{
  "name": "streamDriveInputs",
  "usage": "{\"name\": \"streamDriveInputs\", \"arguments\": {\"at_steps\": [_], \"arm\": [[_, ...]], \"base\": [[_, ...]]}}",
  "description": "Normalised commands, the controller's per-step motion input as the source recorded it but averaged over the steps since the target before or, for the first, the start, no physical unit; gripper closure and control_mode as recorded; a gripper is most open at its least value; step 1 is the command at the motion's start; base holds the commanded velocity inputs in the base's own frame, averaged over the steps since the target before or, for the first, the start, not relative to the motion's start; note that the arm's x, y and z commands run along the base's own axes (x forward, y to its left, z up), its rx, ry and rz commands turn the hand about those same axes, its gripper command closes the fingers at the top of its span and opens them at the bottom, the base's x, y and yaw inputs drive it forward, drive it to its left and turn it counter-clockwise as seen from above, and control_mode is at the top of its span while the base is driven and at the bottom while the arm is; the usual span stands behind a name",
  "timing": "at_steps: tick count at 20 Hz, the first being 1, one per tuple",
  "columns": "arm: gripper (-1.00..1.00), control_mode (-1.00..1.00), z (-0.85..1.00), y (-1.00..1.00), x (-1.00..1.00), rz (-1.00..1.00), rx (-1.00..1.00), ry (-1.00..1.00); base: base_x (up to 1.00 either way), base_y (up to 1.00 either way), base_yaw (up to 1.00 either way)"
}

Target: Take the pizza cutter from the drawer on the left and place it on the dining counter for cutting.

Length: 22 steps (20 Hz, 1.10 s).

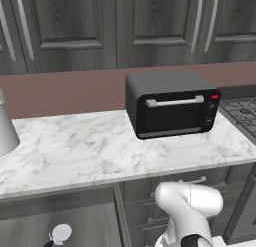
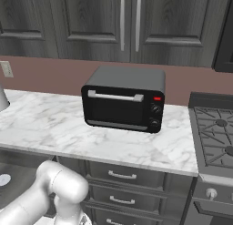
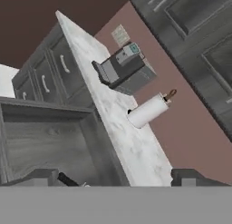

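The drawer [image 1: 35,223] stands pulled out under the left end of the marble counter, its grey wood floor exposed. In it lies the pizza cutter [image 1: 60,234], a silvery round wheel on a short black handle. In the hand view the drawer [image 3: 45,143] opens on the left and the cutter's black handle [image 3: 68,179] pokes up at the bottom edge. My gripper [image 3: 118,180] is still short of the drawer, open, with the cutter appearing beside its left fingertip [image 3: 41,177] in that view. Nothing is held. The dining counter is out of view.
A black toaster oven [image 1: 170,105] sits on the wall-side marble counter [image 1: 75,151], with a stove [image 2: 218,133] to its right. A paper towel roll [image 3: 147,110] and a small grey appliance [image 3: 123,70] stand further along. Closed drawers [image 2: 120,176] sit below.
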Motion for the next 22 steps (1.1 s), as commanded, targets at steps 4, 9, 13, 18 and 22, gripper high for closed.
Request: {"name": "streamDriveInputs", "arguments": {"at_steps": [4,9,13,18,22], "arm": [[-1.00,-1.00,0.82,-0.69,0.83,-0.19,0.28,0.23],[-1.00,-1.00,0.72,-0.66,0.84,-0.17,0.28,0.22],[-1.00,-1.00,0.65,-0.66,0.72,-0.13,0.30,0.22],[-1.00,-1.00,0.13,-0.68,0.59,-0.14,0.27,0.22],[-1.00,-1.00,-0.45,-0.88,0.53,-0.13,0.22,0.13]], "base": [[0.00,0.00,0.00],[0.00,0.00,0.00],[0.00,0.00,0.00],[0.00,0.00,0.00],[0.00,0.00,0.00]]}}
